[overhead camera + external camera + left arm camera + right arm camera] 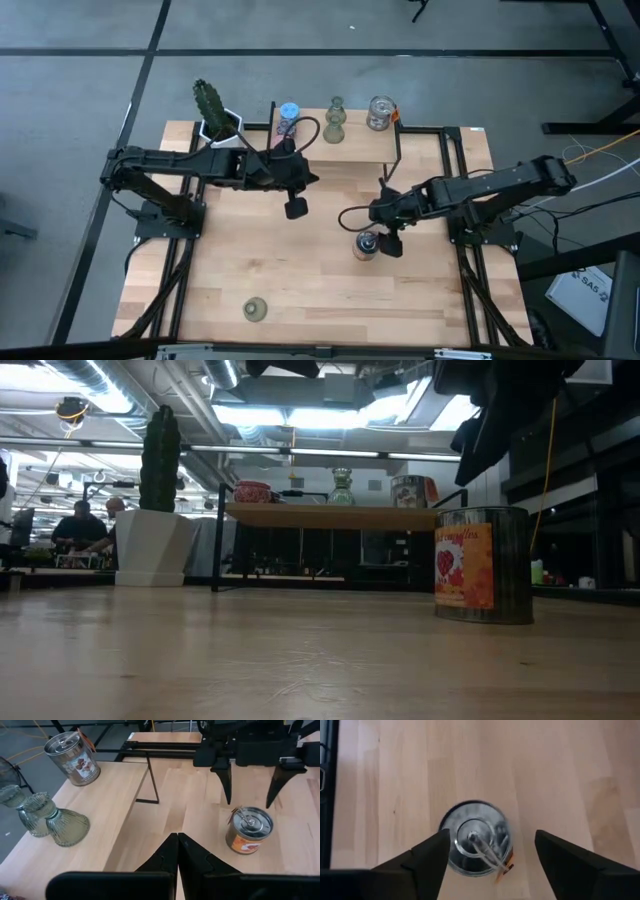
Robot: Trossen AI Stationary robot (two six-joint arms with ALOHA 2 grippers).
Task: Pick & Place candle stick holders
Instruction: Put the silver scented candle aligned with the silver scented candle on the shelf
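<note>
Counter [300,270]: I note my right gripper [490,852] with fingers wide, poised over a silvery holder [366,244] standing upright (not gripped). Left gripper [177,851]: fingers shut, empty, mid-counter. Olive holder [255,310] near the front edge.

We see silvery tin [248,830], orange-red label; olive-green glass holder [62,820]; pale wood bench [300,270]; white cactus pot [150,547].

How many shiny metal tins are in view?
2. One tin stands on the raised shelf at its right end; the other tin stands on the table under the right gripper, whose fingers are apart. Others may be hidden.
</note>
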